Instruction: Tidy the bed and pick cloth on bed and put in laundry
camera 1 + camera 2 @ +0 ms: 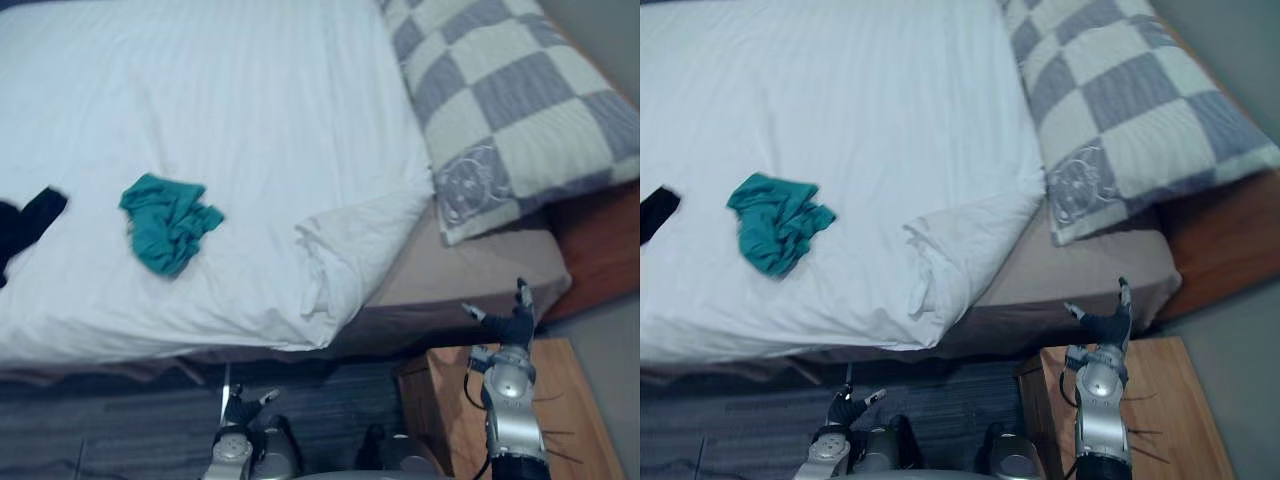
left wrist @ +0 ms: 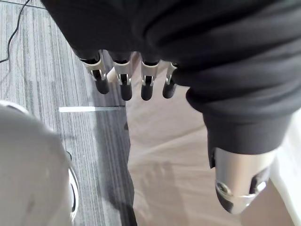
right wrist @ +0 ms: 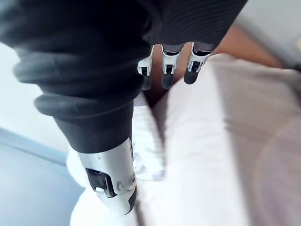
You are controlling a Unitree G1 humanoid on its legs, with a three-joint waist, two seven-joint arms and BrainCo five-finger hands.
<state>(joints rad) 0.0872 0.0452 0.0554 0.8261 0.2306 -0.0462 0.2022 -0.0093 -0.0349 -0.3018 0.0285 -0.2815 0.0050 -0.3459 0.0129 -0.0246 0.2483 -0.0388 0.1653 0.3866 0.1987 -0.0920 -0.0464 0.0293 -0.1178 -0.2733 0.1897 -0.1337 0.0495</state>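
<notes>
Eye views are showing a teal cloth lying on the bed. Wrist views are showing the left robot hand and right robot hand, apparently spread.

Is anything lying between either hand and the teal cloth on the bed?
Nothing visible blocks it. The teal cloth lies in the open on the white duvet. The left hand hangs open below the bed's near edge; the right hand, open above the wooden nightstand, has only the duvet's rumpled corner on its line.
</notes>
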